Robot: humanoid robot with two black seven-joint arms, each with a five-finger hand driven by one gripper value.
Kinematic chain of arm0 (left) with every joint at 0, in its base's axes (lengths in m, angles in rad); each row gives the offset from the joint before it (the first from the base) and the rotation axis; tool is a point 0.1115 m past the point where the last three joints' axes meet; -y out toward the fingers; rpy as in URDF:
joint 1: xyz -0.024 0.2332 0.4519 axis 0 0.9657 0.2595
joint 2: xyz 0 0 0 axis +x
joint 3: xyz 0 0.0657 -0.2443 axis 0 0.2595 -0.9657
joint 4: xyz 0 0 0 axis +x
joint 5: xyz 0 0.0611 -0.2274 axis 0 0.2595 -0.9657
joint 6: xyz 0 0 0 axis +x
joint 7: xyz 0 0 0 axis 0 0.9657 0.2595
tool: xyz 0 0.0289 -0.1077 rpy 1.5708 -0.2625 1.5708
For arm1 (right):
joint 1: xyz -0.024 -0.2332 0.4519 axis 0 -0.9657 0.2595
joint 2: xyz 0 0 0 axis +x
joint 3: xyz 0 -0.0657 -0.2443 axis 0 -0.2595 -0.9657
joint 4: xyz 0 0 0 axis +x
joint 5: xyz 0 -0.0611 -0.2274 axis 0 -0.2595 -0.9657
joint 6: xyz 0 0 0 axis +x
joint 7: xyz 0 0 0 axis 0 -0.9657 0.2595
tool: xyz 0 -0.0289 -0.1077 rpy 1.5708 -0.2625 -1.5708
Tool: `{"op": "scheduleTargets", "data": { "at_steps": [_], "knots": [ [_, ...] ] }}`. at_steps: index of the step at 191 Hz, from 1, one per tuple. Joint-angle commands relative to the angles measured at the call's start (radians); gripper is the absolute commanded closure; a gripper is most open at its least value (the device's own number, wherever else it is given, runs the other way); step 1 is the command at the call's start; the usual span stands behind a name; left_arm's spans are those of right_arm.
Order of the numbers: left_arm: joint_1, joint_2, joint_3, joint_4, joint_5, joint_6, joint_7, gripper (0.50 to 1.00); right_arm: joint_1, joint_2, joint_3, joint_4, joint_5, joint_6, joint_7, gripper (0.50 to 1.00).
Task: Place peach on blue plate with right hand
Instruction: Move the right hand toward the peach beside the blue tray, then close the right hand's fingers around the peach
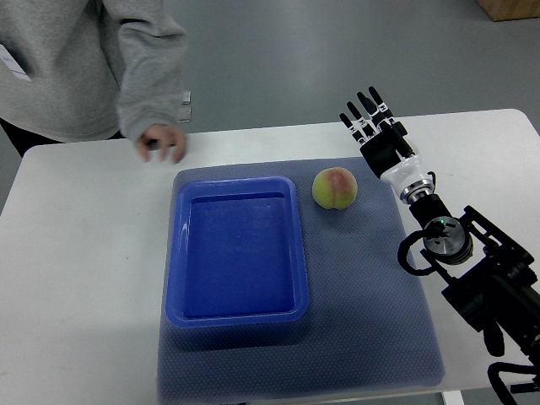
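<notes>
Reaching toward the far side of the table (76, 253), our right hand (377, 135) has its dark fingers (363, 114) spread and straight, holding nothing — they hover past the far right corner of the grey mat (371, 321). From the fingers we follow the white wrist and black forearm back toward the near right edge. Left of the hand, apart from it, the peach (336, 187) sits on the mat, just right of the blue plate (238, 316), a deep rectangular tray lying empty on the mat. At the far left a person's hand (162, 142) in a grey sleeve rests on the table edge — fingers curled.
</notes>
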Motion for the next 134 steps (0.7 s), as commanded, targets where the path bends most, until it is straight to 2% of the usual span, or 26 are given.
{"op": "scheduleTargets", "data": {
  "at_steps": [1, 41, 74, 84, 85, 93, 99, 109, 110, 112, 123, 124, 134],
  "knots": [
    [0.001, 0.000, 0.000, -0.002, 0.001, -0.007, 0.000, 0.500, -0.003, 0.001, 0.000, 0.000, 0.000, -0.001, -0.001, 0.570],
    [0.000, 0.000, 0.000, 0.000, 0.000, -0.001, 0.000, 0.500, 0.010, -0.016, -0.009, 0.009, -0.012, 0.005, -0.012, 0.570],
    [0.000, 0.000, 0.000, 0.003, 0.000, -0.001, 0.000, 0.500, 0.141, -0.171, -0.210, 0.032, -0.359, 0.013, -0.063, 0.570],
    [0.000, 0.000, 0.000, 0.003, 0.000, -0.001, 0.000, 0.500, 0.141, -0.171, -0.210, 0.032, -0.359, 0.013, -0.063, 0.570],
    [0.000, 0.000, 0.000, 0.000, 0.000, -0.001, 0.000, 0.500, 0.195, -0.213, -0.271, 0.032, -0.473, 0.005, -0.084, 0.570],
    [0.000, 0.000, 0.000, 0.000, 0.000, -0.001, 0.000, 0.500, 0.239, -0.247, -0.336, 0.032, -0.567, -0.001, -0.112, 0.570],
    [0.000, 0.000, 0.000, 0.000, 0.000, -0.001, -0.002, 0.500, 0.267, -0.269, -0.386, 0.032, -0.626, 0.002, -0.133, 0.570],
    [0.000, 0.000, 0.000, 0.000, 0.000, -0.001, -0.002, 0.500, 0.267, -0.269, -0.387, 0.032, -0.626, 0.002, -0.133, 0.570],
    [0.000, 0.000, 0.000, 0.000, 0.000, -0.001, -0.002, 0.500, 0.323, -0.302, -0.470, 0.034, -0.723, 0.010, -0.162, 0.570],
    [0.000, 0.000, 0.000, 0.000, 0.000, -0.001, 0.000, 0.500, 0.336, -0.310, -0.491, 0.035, -0.745, 0.011, -0.168, 0.570],
    [0.000, 0.000, 0.002, 0.000, 0.000, -0.001, 0.000, 0.500, 0.349, -0.316, -0.509, 0.037, -0.764, 0.011, -0.173, 0.570],
    [0.000, 0.000, 0.000, 0.000, 0.000, -0.001, -0.002, 0.500, 0.400, -0.350, -0.593, 0.047, -0.854, 0.016, -0.187, 0.570],
    [0.000, 0.000, 0.000, 0.000, 0.000, -0.001, -0.002, 0.500, 0.456, -0.379, -0.687, 0.067, -0.943, 0.017, -0.196, 0.570]
  ]
}}
